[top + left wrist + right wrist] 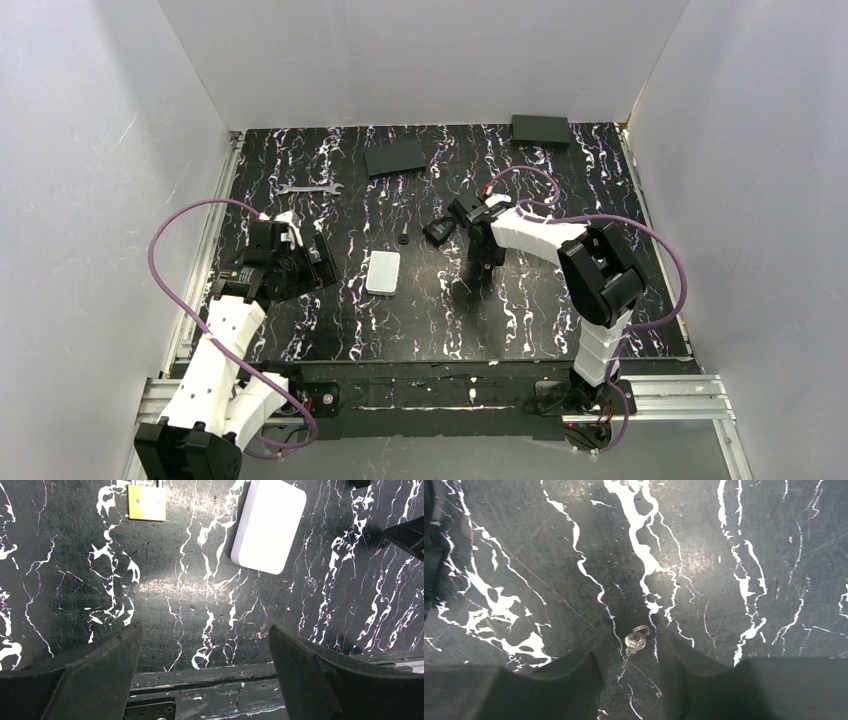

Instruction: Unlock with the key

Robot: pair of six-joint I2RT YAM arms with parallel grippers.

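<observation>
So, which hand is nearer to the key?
Right. The right hand has the key lying between its fingers. The left hand hangs open beside the white pad, far to the left of the key.

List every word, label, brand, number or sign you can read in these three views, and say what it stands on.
No text can be read in any view.
key: any stamp on its head is too small to read.
yellow square: a pale patch, no legible letters.
white pad: visible face is blank.
black slab and black box: no print shows.
</observation>
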